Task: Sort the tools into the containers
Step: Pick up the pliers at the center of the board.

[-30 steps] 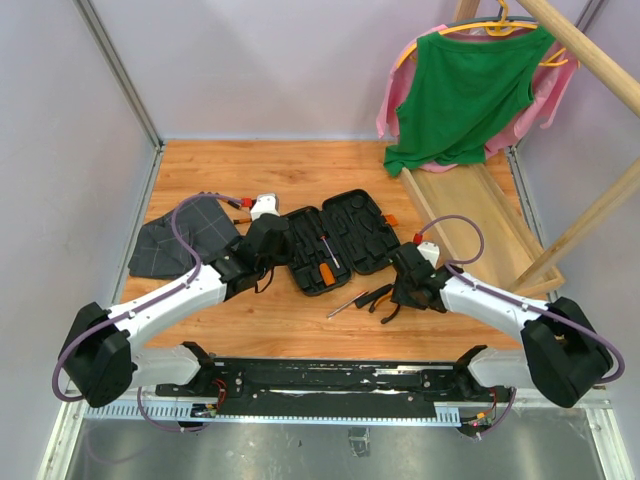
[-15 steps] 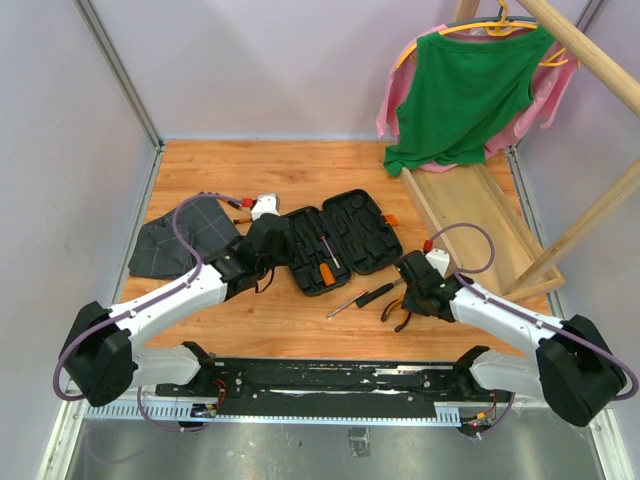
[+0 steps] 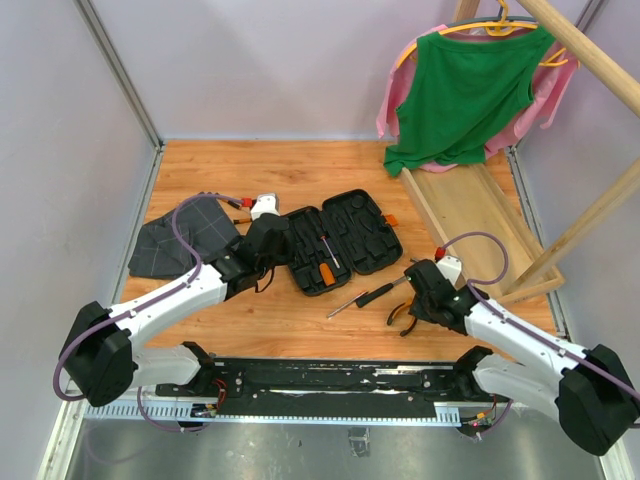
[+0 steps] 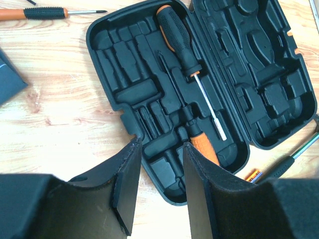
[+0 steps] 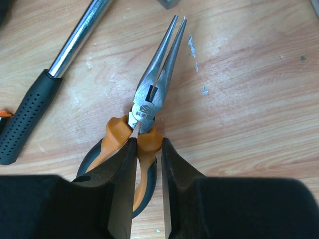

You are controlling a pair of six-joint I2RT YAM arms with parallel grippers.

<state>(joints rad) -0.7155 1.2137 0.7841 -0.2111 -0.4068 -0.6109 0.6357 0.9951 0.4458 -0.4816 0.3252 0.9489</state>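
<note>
Low in the top view, right of the middle, the right gripper (image 3: 418,303) was pinched shut on the pliers (image 3: 402,314). In the right wrist view its two black fingers (image 5: 122,189) squeezed one orange handle just below the joint. The long thin nose pointed to the top of the frame, with the wooden table (image 5: 249,99) under it. A black-handled tool (image 5: 30,119) with a shiny steel rod lay near the pliers at the left of that frame, not touching them. A little higher in the top view, left of the middle, the left gripper (image 3: 272,240) sat at the left end of the black tool case (image 3: 365,235). In the left wrist view it was open, with a wide gap and nothing in it, over the bottom edge of the case. The case lay open and flat. A big screwdriver (image 4: 174,30) with a black and orange handle lay in it, and a small orange screwdriver (image 4: 204,147) lay beside that one's tip. A thin screwdriver (image 4: 45,12) lay on the table at the upper left of that frame. Farther up in the top view, a grey cloth (image 3: 185,235) lay left of the case. A long wooden tray (image 3: 480,215) lay at the right, and a green shirt (image 3: 465,85) hung at the upper right.
</note>
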